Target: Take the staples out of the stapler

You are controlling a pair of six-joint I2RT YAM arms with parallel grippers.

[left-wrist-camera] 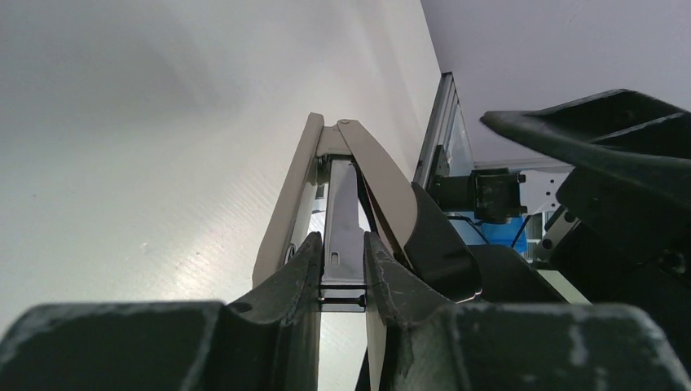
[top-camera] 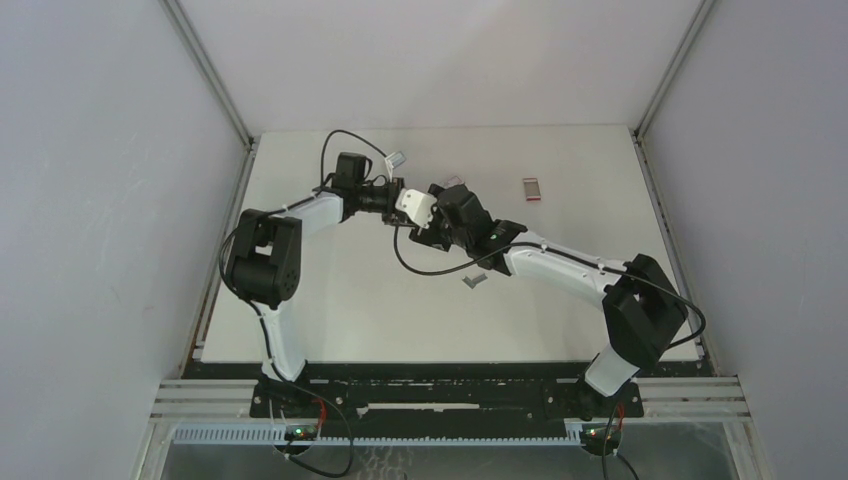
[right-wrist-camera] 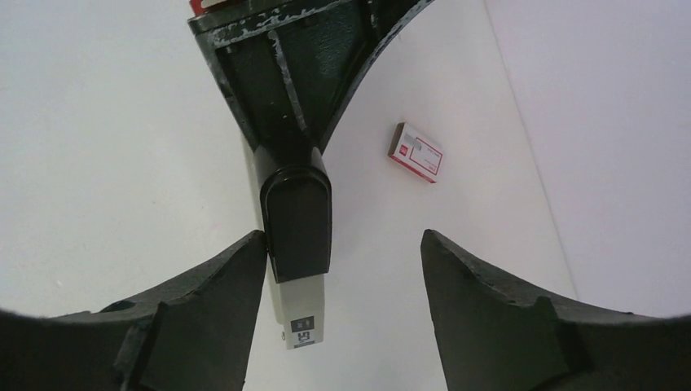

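Observation:
The stapler [top-camera: 415,207], beige with a black cap, is held above the table at the back middle. My left gripper [top-camera: 393,199] is shut on it. In the left wrist view the left gripper [left-wrist-camera: 342,244] clamps the metal magazine rail of the opened stapler [left-wrist-camera: 281,220]. My right gripper [top-camera: 432,218] is open beside it. In the right wrist view the right gripper [right-wrist-camera: 342,240] has the stapler's [right-wrist-camera: 297,220] black end between its jaws, close to the left finger. The staples [top-camera: 475,281], a tiny grey strip, lie on the table below the right forearm.
A small reddish box [top-camera: 533,189] lies at the back right. A second small reddish thing [top-camera: 453,181] peeks out behind the right gripper. Walls enclose the white table [top-camera: 350,310] on three sides.

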